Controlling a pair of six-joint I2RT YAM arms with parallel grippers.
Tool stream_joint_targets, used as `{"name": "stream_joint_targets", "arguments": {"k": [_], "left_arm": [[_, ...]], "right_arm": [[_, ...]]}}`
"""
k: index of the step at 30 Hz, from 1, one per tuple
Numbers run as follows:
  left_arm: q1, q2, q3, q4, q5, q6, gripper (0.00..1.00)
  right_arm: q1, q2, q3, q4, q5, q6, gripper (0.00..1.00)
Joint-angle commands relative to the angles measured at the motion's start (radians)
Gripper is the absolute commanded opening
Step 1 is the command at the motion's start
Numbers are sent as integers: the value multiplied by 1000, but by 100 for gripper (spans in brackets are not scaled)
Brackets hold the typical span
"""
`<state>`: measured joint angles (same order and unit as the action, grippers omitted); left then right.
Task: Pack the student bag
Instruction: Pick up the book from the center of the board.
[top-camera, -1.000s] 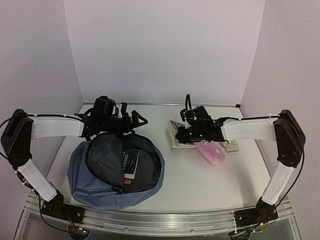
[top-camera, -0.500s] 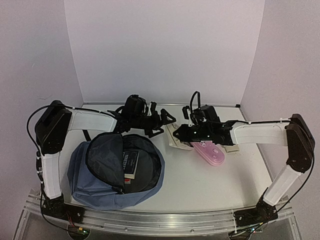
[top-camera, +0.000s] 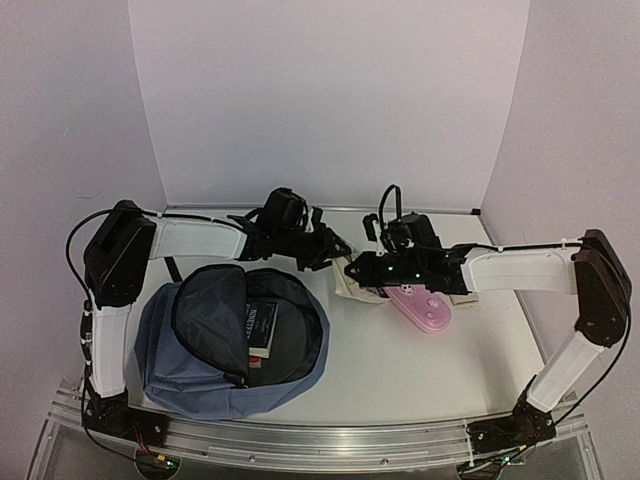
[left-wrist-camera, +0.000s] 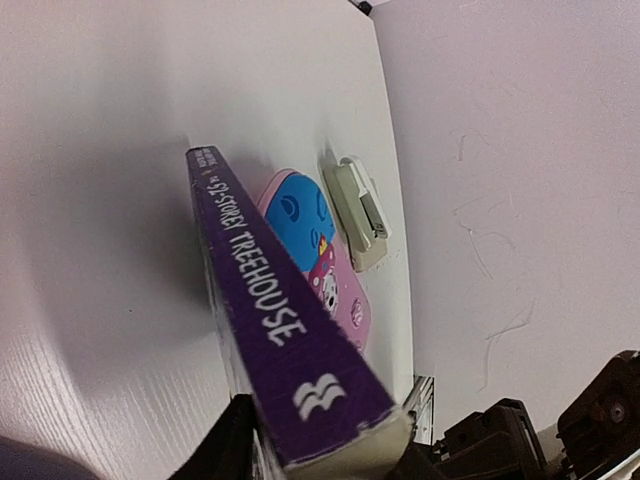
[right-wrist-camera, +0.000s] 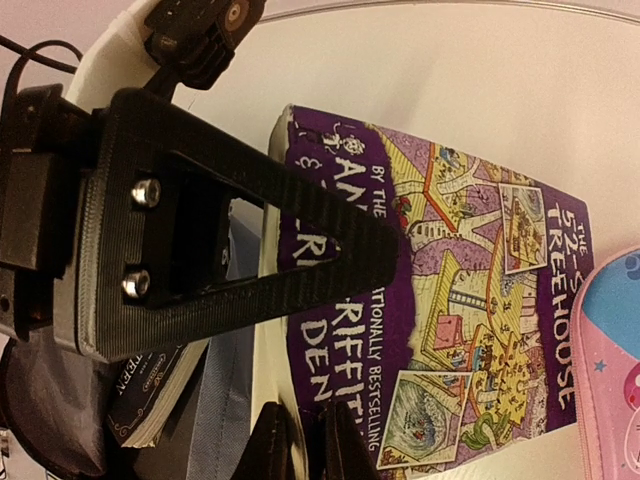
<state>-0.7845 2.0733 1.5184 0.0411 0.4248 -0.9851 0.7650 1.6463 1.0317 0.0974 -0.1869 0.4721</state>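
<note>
The student bag, slate-blue, lies open at the front left with a dark book inside it. A purple Treehouse book is held up at mid-table between both grippers. My left gripper is shut on it: the spine runs between its jaws, and one black finger lies across the cover. From the other side, my right gripper is shut on the cover's near edge, next to the bag's blue fabric.
A pink pencil case lies just right of the book, under the right arm, also in the left wrist view. A beige stapler sits beyond it. White walls close in at the back and both sides.
The left arm swung from behind the bag over to the book and its jaws closed onto it. The right gripper held the book roughly in place.
</note>
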Motion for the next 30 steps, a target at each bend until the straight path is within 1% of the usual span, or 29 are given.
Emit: {"name": "stream_joint_targets", "arguments": {"k": [1,3,4,5,6,7,10,13,17,20,21,25,30], "left_arm": [[-9,38,72,-85,-13,20,29],[-10,42,84,-112,-21,24,20],[-10,43,87,-121,-25,25,15],[-10,42,86,-127,-29,24,10],[-11,40,82,-129,-33,24,5],[-10,35,76,-129,-41,23,3],[-10,14,49,-115,-58,23,0],[-10,-15,11,-96,-73,29,0],[-7,-81,-49,-59,-89,62,0],[5,-164,-116,-12,-95,104,0],[9,-200,-148,13,-92,120,0],[42,-327,-260,82,-39,141,0],[68,-490,-328,69,57,181,0]], "right_arm": [[28,-7,32,66,-6,-24,0],[36,3,42,54,6,-32,0],[39,8,47,49,9,-35,1],[40,13,52,44,12,-38,5],[43,17,55,40,13,-37,14],[43,18,57,38,13,-38,22],[46,10,62,31,13,-37,49],[46,-10,63,24,14,-36,67],[46,-60,60,13,11,-21,83],[44,-111,58,4,26,-5,95],[42,-130,59,1,35,2,98],[12,-175,67,-7,2,17,98],[-35,-214,75,-13,-102,37,98]]}}
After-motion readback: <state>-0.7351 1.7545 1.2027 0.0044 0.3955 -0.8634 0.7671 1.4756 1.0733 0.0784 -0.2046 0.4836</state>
